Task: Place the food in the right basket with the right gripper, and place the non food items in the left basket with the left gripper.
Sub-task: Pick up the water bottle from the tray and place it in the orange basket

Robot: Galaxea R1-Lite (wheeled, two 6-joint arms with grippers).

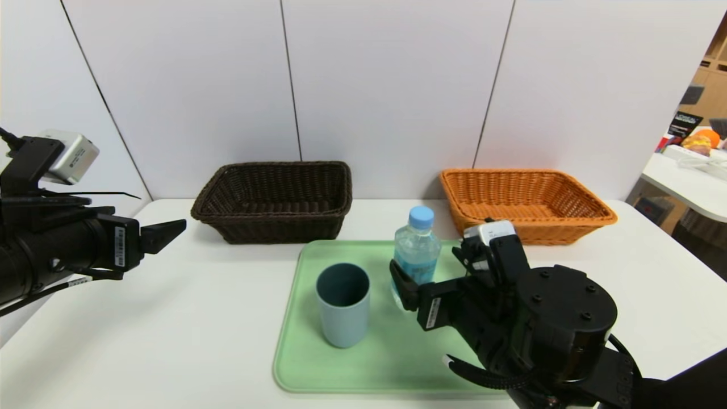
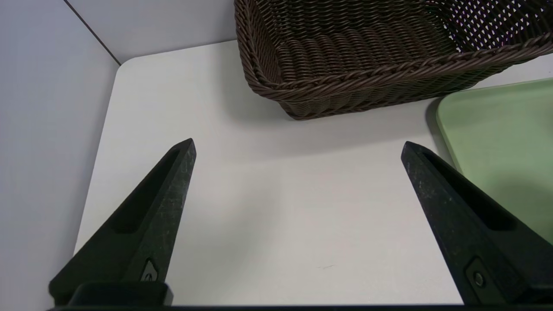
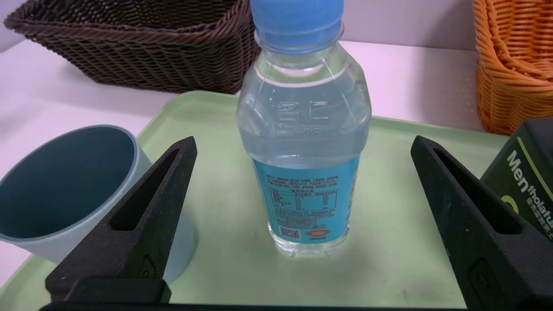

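The right arm reaches in from the 5 o'clock corner of the head view, its forearm running low and about level over the green tray point(image 1: 295, 363), with the right gripper point(image 1: 404, 287) pointed toward 11 o'clock at the water bottle point(image 1: 416, 250). Its fingers stand spread wide; in the right wrist view the two black fingertips point(image 3: 183, 151) flank the bottle point(image 3: 304, 129) with clear tray surface visible on both sides, so nothing is pinched and no contact with the bottle shows. The bottle stands upright on the tray, light blue cap up, at the tray's 1 o'clock area. The blue-grey cup point(image 1: 342, 304) stands upright on the tray at 9 o'clock from the bottle, just beside the right gripper's nearer finger in the wrist view point(image 3: 65, 190). A black pump bottle point(image 3: 525, 172) with green label shows only partly, beyond the other finger. The left arm is held at the 9 o'clock edge of the head view, level, well clear of the tray; the left gripper point(image 1: 164, 234) has its fingers spread fully, holding nothing, over bare table point(image 2: 268, 207). The dark brown basket point(image 1: 272, 201) sits at 11 o'clock from the tray, the orange basket point(image 1: 525, 204) at 1 o'clock; neither shows any visible contents.
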